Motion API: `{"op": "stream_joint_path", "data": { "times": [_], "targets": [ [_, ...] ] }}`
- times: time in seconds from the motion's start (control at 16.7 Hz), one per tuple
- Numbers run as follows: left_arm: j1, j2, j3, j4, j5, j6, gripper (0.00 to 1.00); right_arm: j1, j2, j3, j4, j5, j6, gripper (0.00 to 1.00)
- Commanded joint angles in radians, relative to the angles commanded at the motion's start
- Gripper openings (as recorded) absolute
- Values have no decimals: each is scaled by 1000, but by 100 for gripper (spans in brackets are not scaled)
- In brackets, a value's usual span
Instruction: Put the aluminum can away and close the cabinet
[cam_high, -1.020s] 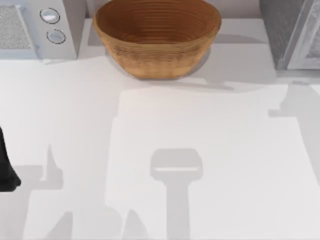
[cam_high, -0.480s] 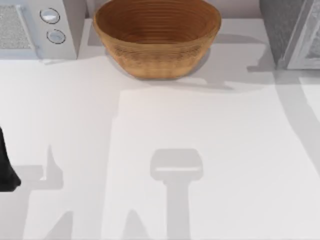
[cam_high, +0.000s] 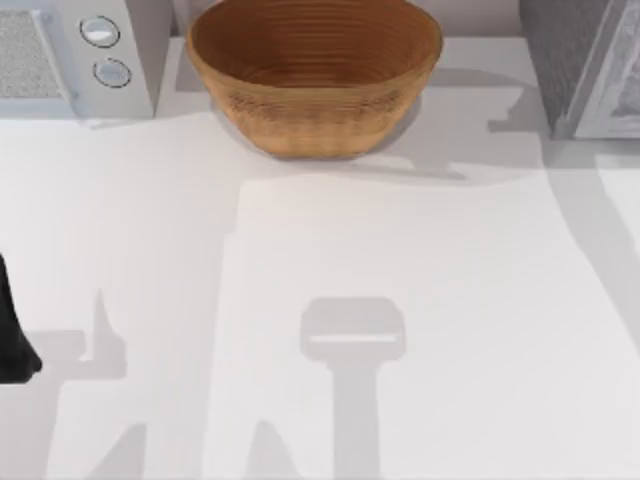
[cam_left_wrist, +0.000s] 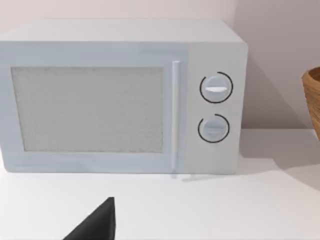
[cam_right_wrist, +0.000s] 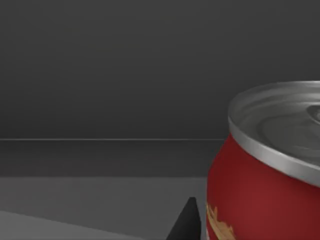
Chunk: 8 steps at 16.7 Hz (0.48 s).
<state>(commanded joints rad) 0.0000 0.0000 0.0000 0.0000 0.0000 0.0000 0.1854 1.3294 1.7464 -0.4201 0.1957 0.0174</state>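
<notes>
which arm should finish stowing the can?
Right, probably. Its wrist view shows the can close up beside a pincer fingertip, before a dark interior. The left arm sits at the table's left edge, facing the microwave.

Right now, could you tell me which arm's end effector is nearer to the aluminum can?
Right. The right end effector is right beside the aluminum can, inside a dark compartment. The left end effector sits at the table's left edge, facing the microwave.
</notes>
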Motion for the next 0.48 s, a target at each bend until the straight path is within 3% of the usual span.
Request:
{"op": "stream_joint_path", "data": {
  "times": [0.24,0.48],
  "targets": [
    [0,0,0,0,0,0,100,-7,22,30,-7,-3,2,0],
    [0,0,0,0,0,0,100,-21,148,199,-50,-15,1,0]
  ]
}}
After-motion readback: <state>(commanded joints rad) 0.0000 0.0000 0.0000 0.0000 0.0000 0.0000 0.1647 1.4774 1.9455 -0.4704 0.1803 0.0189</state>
